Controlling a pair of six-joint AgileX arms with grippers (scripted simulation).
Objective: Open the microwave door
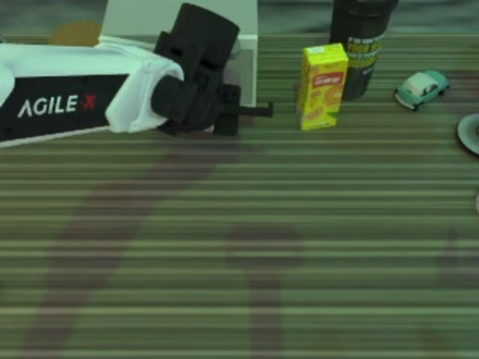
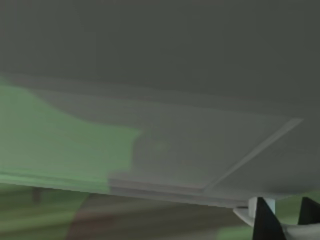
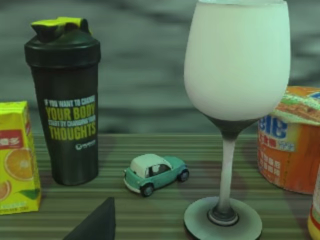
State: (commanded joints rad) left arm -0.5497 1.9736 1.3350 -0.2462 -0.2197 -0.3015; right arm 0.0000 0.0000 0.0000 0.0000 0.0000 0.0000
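Striped green and brown planks make up the table [image 1: 299,224], with the microwave [image 1: 247,19] standing at its far edge, left of centre in the top view. Only the pale top and right part of the oven show there, since my left arm lies across the front of it.

That left arm reaches in from the table's left side, its white forearm lying nearly level and pointing right, its black wrist bent over the oven's front. The left gripper [image 1: 258,110] pokes out as a thin dark bar past the oven's right front corner; I cannot tell whether its fingers are apart or together. From the left wrist camera the view is filled by the front of the microwave door [image 2: 200,150], a pale grey panel with a raised frame line, very close above the fingertips [image 2: 265,222].

Right of the oven stand a yellow carton [image 1: 322,85], a black shaker bottle [image 1: 363,45] and a small teal toy car [image 1: 421,88]. The right wrist view adds a wine glass [image 3: 235,100] and an orange tub [image 3: 290,145], with a dark wedge low in frame; the right gripper itself is not clearly seen.
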